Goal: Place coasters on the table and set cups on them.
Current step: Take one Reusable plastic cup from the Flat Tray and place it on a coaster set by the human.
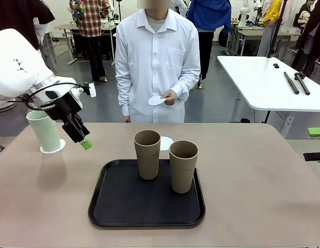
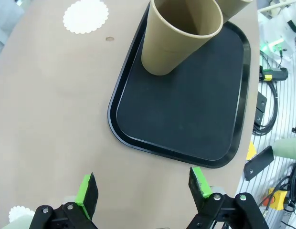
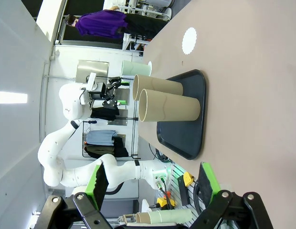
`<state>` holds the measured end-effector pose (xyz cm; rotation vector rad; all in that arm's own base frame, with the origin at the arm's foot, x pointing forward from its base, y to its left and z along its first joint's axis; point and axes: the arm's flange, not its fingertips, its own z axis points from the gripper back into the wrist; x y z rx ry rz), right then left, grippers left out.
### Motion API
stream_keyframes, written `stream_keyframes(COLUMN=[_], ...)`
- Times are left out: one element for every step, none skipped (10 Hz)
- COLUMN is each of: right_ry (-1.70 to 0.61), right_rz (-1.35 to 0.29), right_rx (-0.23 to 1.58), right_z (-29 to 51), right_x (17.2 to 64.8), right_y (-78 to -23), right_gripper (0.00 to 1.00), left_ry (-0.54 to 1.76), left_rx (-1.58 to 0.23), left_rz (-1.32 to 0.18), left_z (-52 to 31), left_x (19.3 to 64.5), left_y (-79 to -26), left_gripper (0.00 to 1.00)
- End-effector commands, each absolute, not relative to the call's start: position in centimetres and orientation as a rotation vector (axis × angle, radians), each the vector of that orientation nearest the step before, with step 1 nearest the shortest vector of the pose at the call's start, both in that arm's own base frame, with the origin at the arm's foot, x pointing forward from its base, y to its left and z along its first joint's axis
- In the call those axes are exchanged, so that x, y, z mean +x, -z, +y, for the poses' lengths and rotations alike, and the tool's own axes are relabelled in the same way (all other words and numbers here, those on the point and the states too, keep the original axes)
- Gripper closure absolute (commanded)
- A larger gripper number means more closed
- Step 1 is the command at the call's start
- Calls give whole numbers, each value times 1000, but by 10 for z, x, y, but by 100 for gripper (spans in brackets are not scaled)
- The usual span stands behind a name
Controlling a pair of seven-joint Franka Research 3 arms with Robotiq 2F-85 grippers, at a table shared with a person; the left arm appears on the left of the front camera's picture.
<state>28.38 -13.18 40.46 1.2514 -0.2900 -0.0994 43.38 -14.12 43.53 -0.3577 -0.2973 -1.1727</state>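
Mint cup point(image 1: 44, 130) sits on coaster point(image 1: 52, 150); L gripper point(image 2: 144, 183) spread wide, empty, just beside it.

Left arm point(image 1: 10, 51): glossy white rounded shell, small dark marks on side, grey band nr wrist. Black cable point(image 1: 46, 83) loops over wrist. Left end effector point(image 2: 144, 188): black angular links w/ silver screws, bright green pads point(image 2: 86, 193). Right end effector point(image 3: 153, 181): same black/green build, screws at joints. Person point(image 1: 156, 62): white long-sleeve collared shirt point(image 1: 149, 72), chest pocket.
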Motion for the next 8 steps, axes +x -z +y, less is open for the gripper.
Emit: stream_keyframes(right_ry=[99, 99, 99, 99, 99, 99, 99, 99], right_rz=[-297, -297, -297, -297, -297, -297, -297, -297], right_rx=[1265, 1265, 1265, 1265, 1265, 1265, 1265, 1265], right_z=[-132, -132, -132, -132, -132, -132, -132, -132], right_x=[285, 285, 285, 285, 285, 285, 285, 285], right_y=[-406, -406, -406, -406, -406, -406, -406, -406], right_gripper=[0, 0, 0, 0, 0, 0, 0, 0], left_ry=[1237, 1206, 1203, 1210, 1232, 1274, 1279, 1283], left_rx=[-517, -618, -676, -739, -798, -826, -815, -855], left_rz=[-363, -462, -567, -654, -775, -898, -1008, -1041], left_z=[-133, -131, -134, -138, -146, -152, -157, -161], left_x=[443, 443, 443, 443, 439, 433, 433, 434], left_y=[-433, -423, -417, -411, -403, -394, -385, -377], left_gripper=[0, 0, 0, 0, 0, 0, 0, 0])
